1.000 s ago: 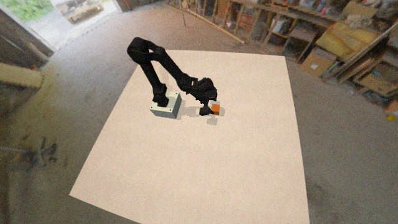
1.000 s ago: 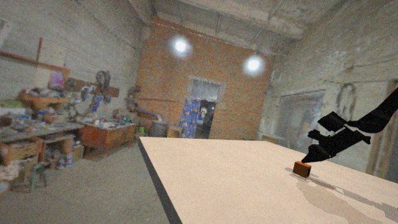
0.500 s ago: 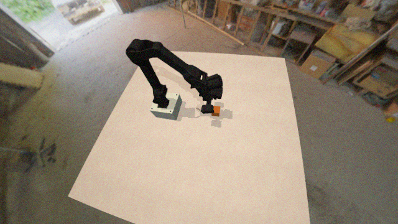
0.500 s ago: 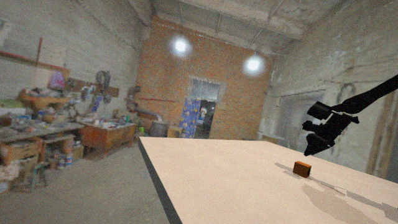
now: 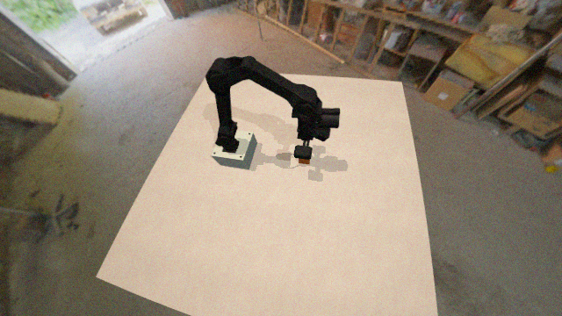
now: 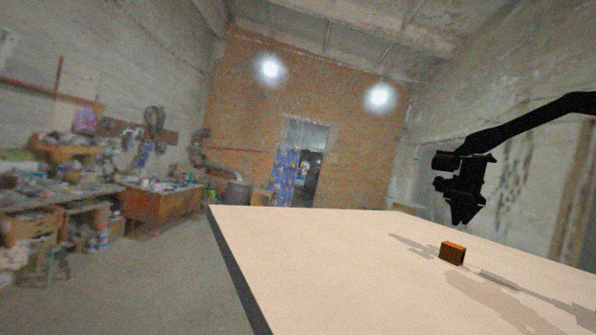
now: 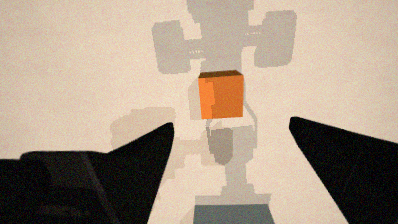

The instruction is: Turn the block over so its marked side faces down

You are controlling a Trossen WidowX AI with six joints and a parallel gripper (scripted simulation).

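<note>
An orange block (image 5: 304, 161) (image 6: 452, 253) (image 7: 222, 97) rests on the table (image 5: 272, 228) (image 6: 317, 261) (image 7: 60, 75). Its top is plain orange in the wrist view. In the exterior view a dark patch shows on its right-hand upright side, the one toward the arm's base; the underside is hidden. My gripper (image 5: 303, 152) (image 6: 460, 222) (image 7: 230, 125) is open and empty, pointing down above the table, clear of the block. In the wrist view the block lies a little beyond the gap between the fingertips. In the top view the gripper partly covers the block.
The arm's base stands on a grey box (image 5: 233, 161) (image 7: 232, 215) to the left of the block in the top view. The arm arches from there over the table. Shadows of the arm and gripper fall around the block.
</note>
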